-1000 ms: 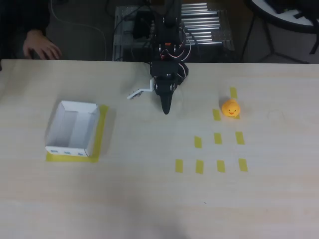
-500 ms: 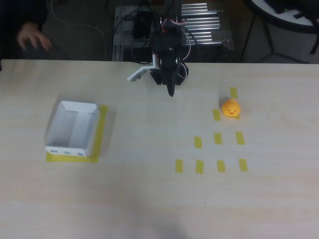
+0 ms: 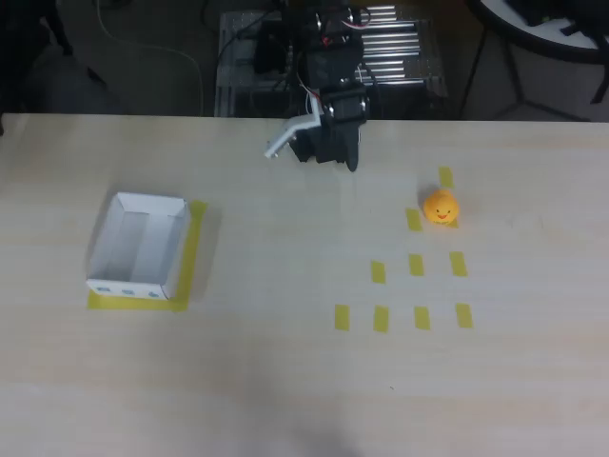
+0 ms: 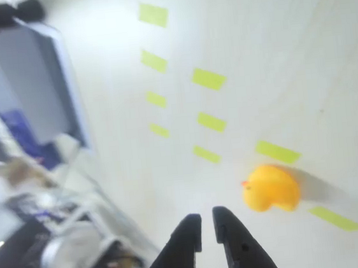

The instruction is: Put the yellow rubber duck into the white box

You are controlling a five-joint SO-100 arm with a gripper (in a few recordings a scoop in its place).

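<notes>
The hand (image 4: 206,224) hangs empty near the counter's (image 3: 285,381) far edge, its fingers almost together. The yellow rubber duck (image 3: 440,207) sits among yellow tape strips (image 3: 416,265), well apart from the white box (image 3: 139,246).

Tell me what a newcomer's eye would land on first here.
The yellow rubber duck stands out, sitting among small yellow tape strips on the right of the pale table in the overhead view. Far to the left sits the white box, empty, on a yellow tape patch. Between them at the table's far edge hangs the black end effector, fingers nearly together, the duck just ahead in the wrist view.
</notes>
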